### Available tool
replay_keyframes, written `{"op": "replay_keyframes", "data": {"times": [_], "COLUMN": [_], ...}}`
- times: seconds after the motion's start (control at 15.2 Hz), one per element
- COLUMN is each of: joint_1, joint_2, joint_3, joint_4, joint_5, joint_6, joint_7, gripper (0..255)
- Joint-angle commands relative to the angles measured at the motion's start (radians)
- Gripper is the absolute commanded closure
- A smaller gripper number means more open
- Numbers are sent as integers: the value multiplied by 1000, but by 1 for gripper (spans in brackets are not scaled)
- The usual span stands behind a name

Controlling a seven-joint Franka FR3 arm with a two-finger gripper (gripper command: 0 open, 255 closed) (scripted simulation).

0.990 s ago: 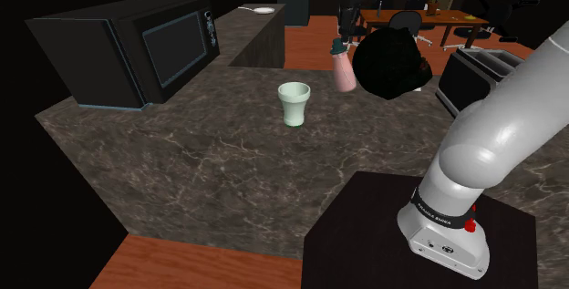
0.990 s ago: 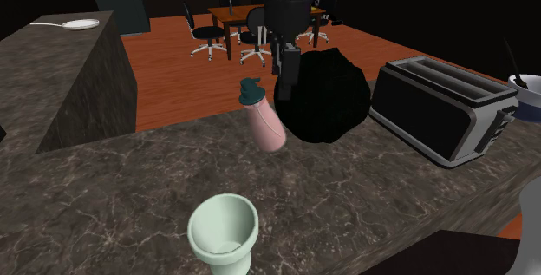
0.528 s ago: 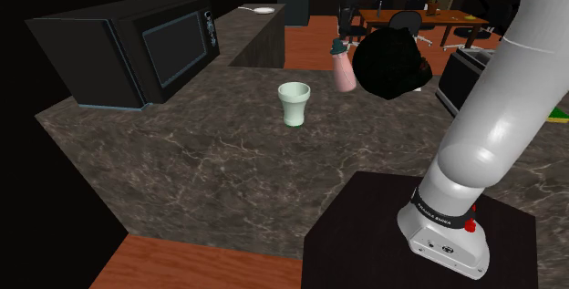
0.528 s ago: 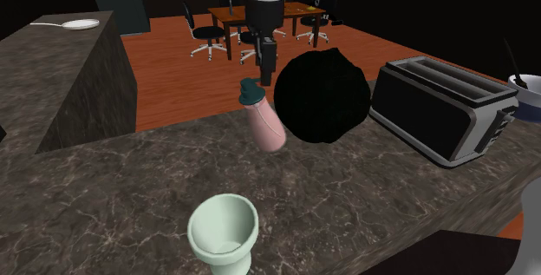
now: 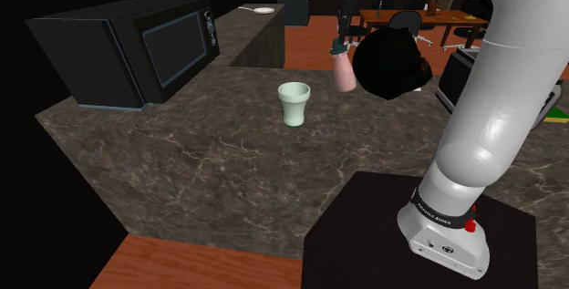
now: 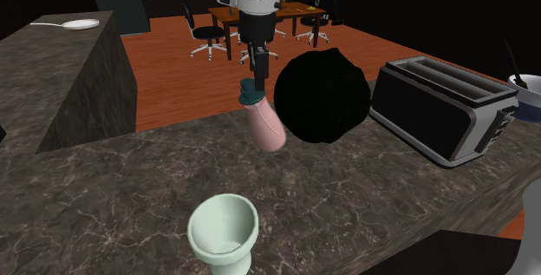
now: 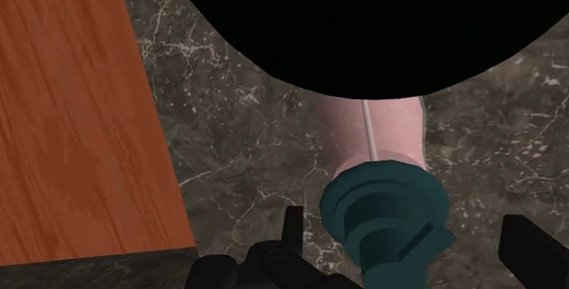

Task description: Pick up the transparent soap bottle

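The jaws stand open astride the teal pump (image 7: 387, 207) of the pink soap bottle (image 6: 268, 126), holding nothing, ready to clamp.

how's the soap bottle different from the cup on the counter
The soap bottle is pink with a teal pump top; the cup is pale green. The bottle is slim and capped, the cup wide and open. The gripper hangs over the bottle, not the cup. Both stand on the marbled counter.

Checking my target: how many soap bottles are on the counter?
1: the pink, teal-capped soap bottle beside the black round mass, just under the gripper. That mass could hide another.
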Motion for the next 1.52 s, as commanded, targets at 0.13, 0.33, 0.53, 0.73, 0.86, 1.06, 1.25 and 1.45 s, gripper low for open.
{"op": "replay_keyframes", "data": {"times": [0.13, 0.33, 0.53, 0.73, 0.86, 1.06, 1.25, 1.45], "joint_1": [0, 1, 1, 1, 0, 0, -1, -3], "joint_2": [4, 3, 2, 2, 3, 1, 2, 5], "joint_3": [1, 1, 1, 1, 0, 0, -1, -1], "joint_4": [-31, -31, -31, -31, -18, 20, 62, 106], "joint_5": [2, 1, 1, 1, 1, 1, 1, 3], "joint_6": [34, 34, 34, 33, 21, -19, -59, -101], "joint_7": [0, 1, 1, 1, 0, -1, -2, -4], "gripper": [0, 255, 255, 255, 255, 255, 255, 255]}}
